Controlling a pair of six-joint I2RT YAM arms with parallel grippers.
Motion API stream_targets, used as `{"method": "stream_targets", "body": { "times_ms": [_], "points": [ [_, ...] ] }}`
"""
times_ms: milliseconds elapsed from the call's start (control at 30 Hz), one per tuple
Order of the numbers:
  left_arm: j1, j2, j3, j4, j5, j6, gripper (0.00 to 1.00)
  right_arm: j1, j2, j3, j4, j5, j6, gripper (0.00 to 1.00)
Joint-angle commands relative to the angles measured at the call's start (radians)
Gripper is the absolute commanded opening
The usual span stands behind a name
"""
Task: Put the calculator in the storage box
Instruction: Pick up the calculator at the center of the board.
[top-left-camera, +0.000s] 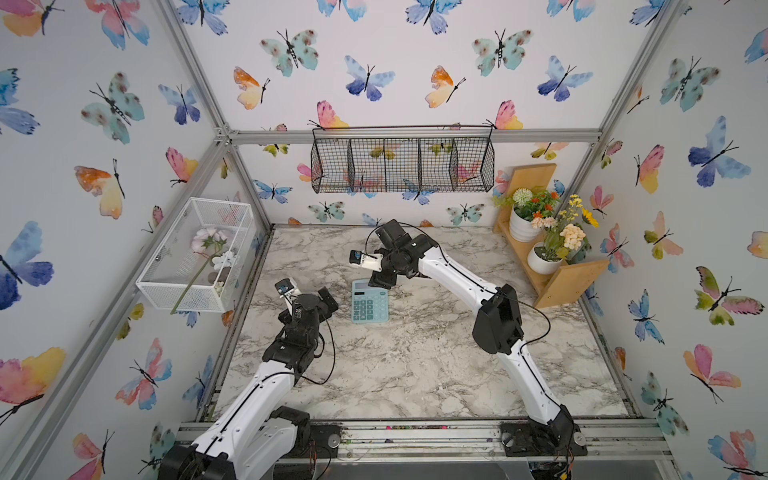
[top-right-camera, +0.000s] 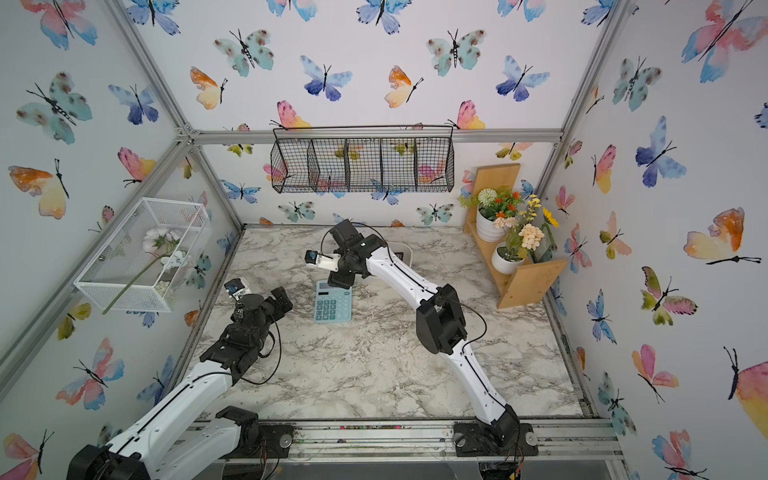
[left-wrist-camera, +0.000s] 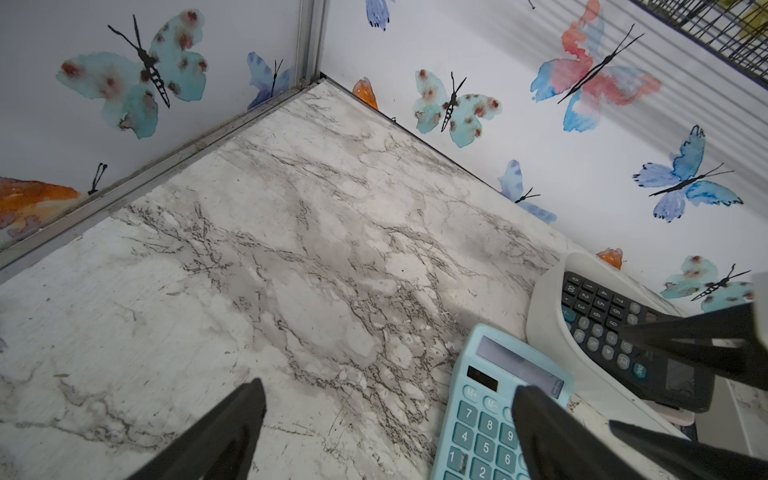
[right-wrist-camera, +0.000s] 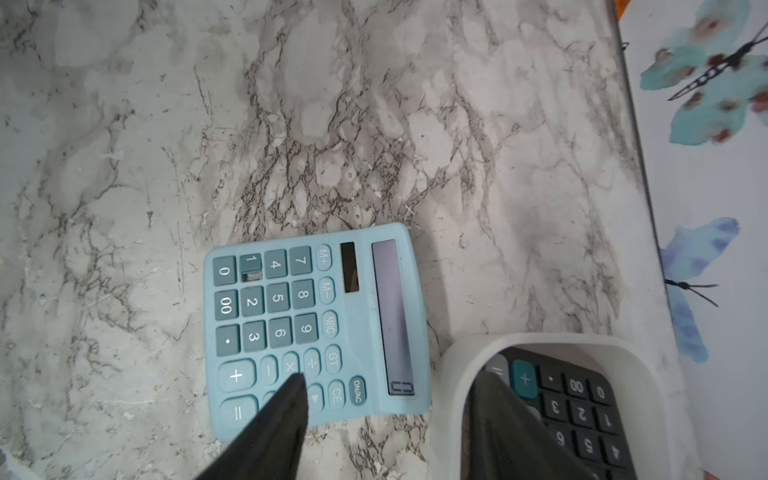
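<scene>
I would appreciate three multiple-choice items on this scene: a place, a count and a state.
1. Where is the black calculator? A on the table; B in the storage box; C in the wire basket.
2. How many calculators show? A one; B three; C two.
3. The right gripper is: A open; B shut on nothing; C shut on the storage box.
Answers: 1 B, white walls surround it; 2 C, the black one and the blue calculator; 3 A, its fingers stand apart, holding nothing.
</scene>
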Motion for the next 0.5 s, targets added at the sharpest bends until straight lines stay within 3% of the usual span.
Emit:
{"method": "stream_targets", "body": {
  "times_ms": [0, 467],
  "points": [
    [0.007, -0.013, -0.017, -0.003, -0.013, -0.008, 0.99, 0.002, 0.032, 0.061, -0.020, -0.040, -0.074, 0.71],
    [0.008, -0.003, -0.029, 0.013, -0.004, -0.009, 0.99, 0.002, 0.146, 0.137, 0.081, -0.089, -0.109, 0.89]
  ]
}}
